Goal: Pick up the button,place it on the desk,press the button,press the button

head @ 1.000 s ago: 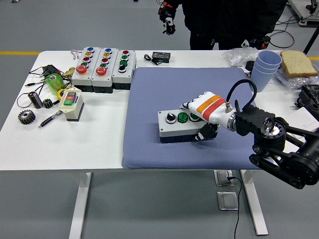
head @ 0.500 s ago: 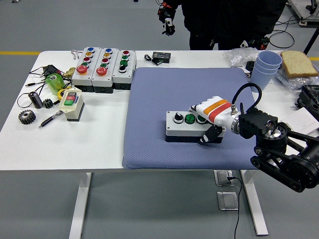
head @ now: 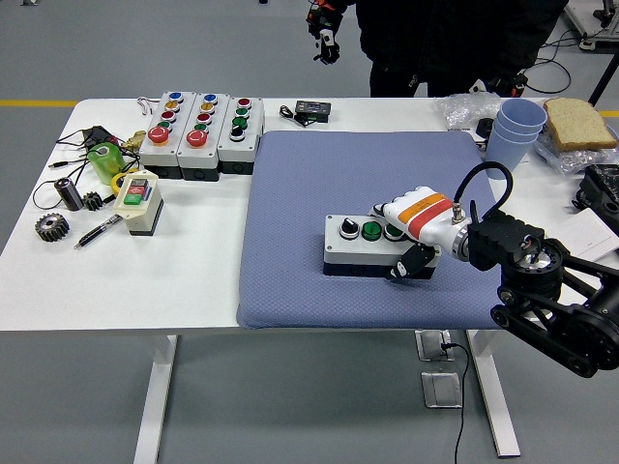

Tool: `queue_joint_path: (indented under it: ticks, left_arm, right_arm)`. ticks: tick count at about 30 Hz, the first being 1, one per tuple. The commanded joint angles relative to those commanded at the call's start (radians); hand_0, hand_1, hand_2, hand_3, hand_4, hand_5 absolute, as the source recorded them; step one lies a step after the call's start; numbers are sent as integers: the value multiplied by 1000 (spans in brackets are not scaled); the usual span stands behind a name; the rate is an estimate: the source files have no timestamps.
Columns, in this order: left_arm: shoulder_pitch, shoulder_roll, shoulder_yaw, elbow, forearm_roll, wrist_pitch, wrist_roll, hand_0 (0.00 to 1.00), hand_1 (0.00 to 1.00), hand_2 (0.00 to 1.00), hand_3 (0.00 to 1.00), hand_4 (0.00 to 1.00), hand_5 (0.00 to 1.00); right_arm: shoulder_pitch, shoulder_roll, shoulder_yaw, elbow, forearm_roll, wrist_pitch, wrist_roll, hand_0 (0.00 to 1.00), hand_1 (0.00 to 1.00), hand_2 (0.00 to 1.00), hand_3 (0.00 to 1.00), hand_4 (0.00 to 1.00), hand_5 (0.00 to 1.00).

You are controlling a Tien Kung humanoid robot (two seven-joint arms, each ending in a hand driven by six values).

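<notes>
1. Since the button box (head: 372, 247) lies flat on the blue mat (head: 290, 193) with the right hand (head: 414, 232) clamped on its right end, white fingers (head: 385, 209) over the top and a dark thumb (head: 411, 261) against the near face, the placing step is judged to be nearly done.
2. The box should be released cleanly: the fingers opened without dragging it, the hand lifted clear, and one fingertip then brought straight down on a single cap so that neighbouring buttons are not touched.
3. The box is seen as a grey-lidded, dark-based oblong in the near right part of the mat, carrying a black-and-white knob at the left and a green button beside it; further caps are partly hidden by the fingers.
4. The left hand is not seen.
5. Farther left, on the white table (head: 193, 280), a small two-button station (head: 138, 202), a gear (head: 51, 227) and a pen (head: 98, 231) are laid out.
6. Beyond them, three multi-button boxes (head: 201, 131) are ranged side by side.
7. At the far right, stacked blue cups (head: 513, 133) and a bread slice (head: 578, 123) are set, and a person (head: 435, 43) stands behind the table.
</notes>
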Motion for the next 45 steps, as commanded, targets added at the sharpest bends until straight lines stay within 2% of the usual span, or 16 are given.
queue_joint_path:
  ticks: [1, 6, 7, 15, 18, 19, 22, 24, 25, 30, 31, 33, 36, 37, 38, 45]
  left_arm:
    - [0, 0, 0, 0, 1, 0, 0, 623, 657, 676, 598, 335, 630]
    - [3, -1, -3, 0, 10, 0, 2, 623, 657, 676, 598, 335, 630]
    - [3, -1, -3, 0, 11, 0, 2, 623, 657, 676, 598, 338, 632]
    - [3, 0, 12, 0, -6, 0, -2, 623, 657, 676, 600, 340, 632]
    - [-2, 2, 19, 0, -11, 0, -4, 623, 657, 676, 600, 340, 632]
    - [-3, 3, 21, 0, -12, 0, -4, 625, 657, 676, 600, 342, 633]
    - [-5, 3, 24, 0, -25, 2, -8, 625, 657, 676, 600, 342, 633]
    - [-7, 4, 26, 0, -33, 2, -10, 625, 657, 676, 600, 342, 633]
    - [-8, 4, 27, 0, -34, 2, -11, 625, 657, 676, 600, 342, 633]
    - [-9, 5, 21, 0, -24, 1, -10, 625, 657, 676, 600, 342, 633]
    - [-9, 5, 21, 0, -22, 0, -10, 624, 658, 676, 599, 342, 633]
    - [-9, 4, 20, 0, -18, 0, -9, 624, 658, 676, 599, 342, 633]
    - [-9, 3, 21, 0, -19, 0, -9, 624, 658, 676, 599, 342, 633]
    - [-9, 3, 21, 0, -19, 0, -9, 623, 658, 676, 599, 342, 633]
    - [-9, 3, 19, 0, -16, 0, -8, 623, 658, 676, 599, 342, 633]
    - [-10, 2, 18, 0, -19, 1, -8, 624, 657, 676, 600, 341, 633]
  right_arm:
    - [-1, 0, 2, 2, -1, 3, -2, 875, 688, 806, 841, 998, 412]
    - [-8, -4, 14, 20, 2, 5, 6, 875, 688, 806, 841, 998, 412]
    - [-8, -5, 14, 22, 3, 3, 7, 936, 802, 912, 929, 998, 425]
    - [-39, -23, 71, 86, 11, 14, 2, 953, 821, 921, 945, 998, 430]
    - [-68, -41, 129, 154, 22, 21, -4, 953, 821, 921, 945, 998, 430]
    - [-75, -45, 144, 172, 23, 20, -5, 948, 808, 875, 937, 998, 429]
    - [-124, -69, 214, 251, 21, -11, -23, 948, 808, 875, 937, 998, 429]
    - [-166, -97, 263, 306, 25, -69, -43, 948, 808, 875, 937, 998, 429]
    - [-183, -107, 282, 328, 26, -95, -47, 564, 353, 535, 837, 998, 414]
    - [-229, -153, 307, 401, 54, -137, -68, 564, 353, 535, 837, 998, 414]
    - [-233, -158, 303, 411, 56, -139, -74, 135, 2, 174, 660, 974, 467]
    - [-242, -165, 291, 428, 55, -128, -90, 135, 2, 174, 660, 974, 467]
    - [-255, -166, 280, 441, 41, -66, -121, 135, 2, 174, 660, 974, 467]
    - [-257, -166, 279, 441, 41, -54, -125, 131, 2, 159, 650, 964, 529]
    - [-260, -167, 275, 437, 41, -38, -131, 131, 2, 159, 650, 964, 529]
    - [-268, -164, 271, 394, 37, -10, -140, 133, 2, 158, 648, 952, 552]
